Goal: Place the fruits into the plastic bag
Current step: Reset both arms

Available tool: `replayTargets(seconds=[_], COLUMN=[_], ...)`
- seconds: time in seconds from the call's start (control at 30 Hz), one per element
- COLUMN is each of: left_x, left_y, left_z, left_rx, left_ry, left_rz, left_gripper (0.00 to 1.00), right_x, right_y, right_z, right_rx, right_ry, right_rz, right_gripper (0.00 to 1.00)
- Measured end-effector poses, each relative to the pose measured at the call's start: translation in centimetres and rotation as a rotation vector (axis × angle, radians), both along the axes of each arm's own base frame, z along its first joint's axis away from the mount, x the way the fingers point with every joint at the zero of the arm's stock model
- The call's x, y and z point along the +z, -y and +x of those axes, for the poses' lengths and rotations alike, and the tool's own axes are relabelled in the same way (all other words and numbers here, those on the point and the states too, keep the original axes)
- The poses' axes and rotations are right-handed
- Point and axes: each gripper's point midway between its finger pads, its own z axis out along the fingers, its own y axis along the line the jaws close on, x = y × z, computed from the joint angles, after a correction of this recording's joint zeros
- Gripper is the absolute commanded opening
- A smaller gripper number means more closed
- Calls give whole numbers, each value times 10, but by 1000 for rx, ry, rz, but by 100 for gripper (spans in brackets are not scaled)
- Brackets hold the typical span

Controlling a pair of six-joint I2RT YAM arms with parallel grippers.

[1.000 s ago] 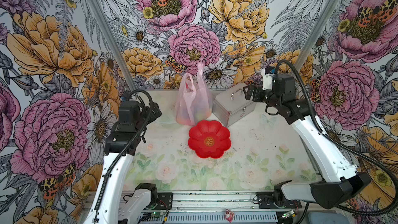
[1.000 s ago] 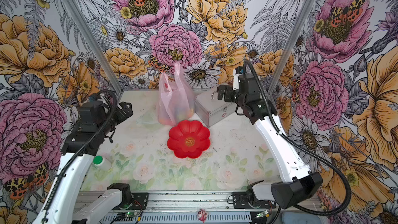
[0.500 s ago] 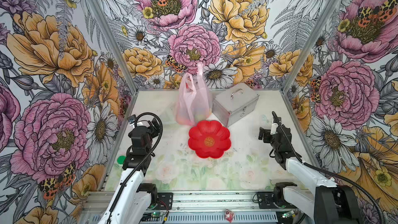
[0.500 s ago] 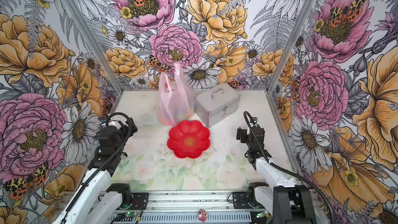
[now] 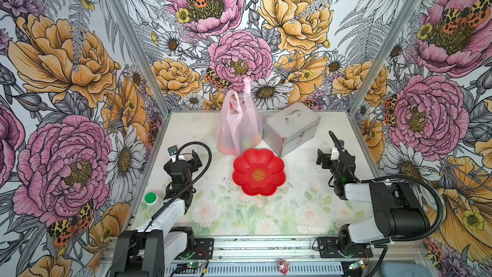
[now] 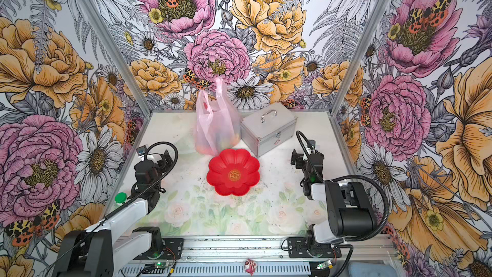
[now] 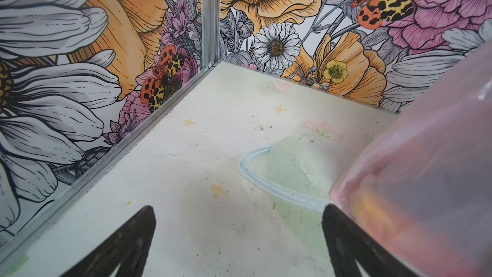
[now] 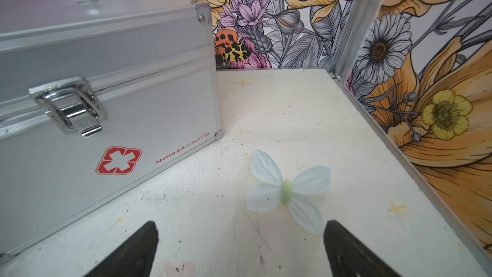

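Left wrist view, and the plastic bag (image 7: 426, 169) fills the side by one finger (image 7: 346, 235) of the left gripper (image 7: 238, 209), just ahead of it, pink film close but apart from it in a top view (image 5: 238, 126). The fruits (image 5: 239, 142) show only as blurred red, orange and green patches low inside the film; which is which, I cannot tell. The bag stands upright, long axis vertical, its two loop handles pointing up against the back wall. The red dish (image 5: 258, 171) lies between the two grippers, nearer the robot than the bag and just beside its foot. The silver case (image 5: 291, 129) sits just beside the bag, ahead of the right gripper (image 5: 322, 155) and to its inner side. Left gripper: jaws spread wide, nothing between them, bare table (image 7: 213, 134) running ahead to the back corner, wall rail close on its outer side, a clear rounded rim (image 7: 253, 166) lying flat ahead. Right gripper (image 8: 238, 223): also wide open and holding nothing, a lane of bare table ahead between the case and the side wall rail. A green-capped bottle (image 5: 150, 197) stands behind the left gripper, by the wall.
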Motion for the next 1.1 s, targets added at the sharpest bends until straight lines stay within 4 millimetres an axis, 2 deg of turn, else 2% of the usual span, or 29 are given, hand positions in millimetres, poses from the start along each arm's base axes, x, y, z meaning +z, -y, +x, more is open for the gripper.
replayTargets(seconds=[0.1, 0.27, 0.4, 0.6, 1.1], left_x=[-17, -22, -41, -16, -15], left_y=[1, 6, 11, 17, 18], left_z=[8, 30, 41, 60, 61], left_rx=[-21, -77, -115, -135, -142], left_ry=[-21, 19, -10, 54, 53], left_rz=[18, 34, 34, 59, 69], left_gripper=[99, 99, 99, 99, 99], right_x=[-4, 2, 8, 10, 7], right_y=[0, -1, -1, -1, -1], right_z=[-1, 1, 10, 13, 12], right_rx=[0, 8, 7, 7, 7], right_ry=[3, 30, 25, 24, 13], right_rz=[0, 1, 2, 2, 2], right_gripper=[100, 99, 99, 99, 100])
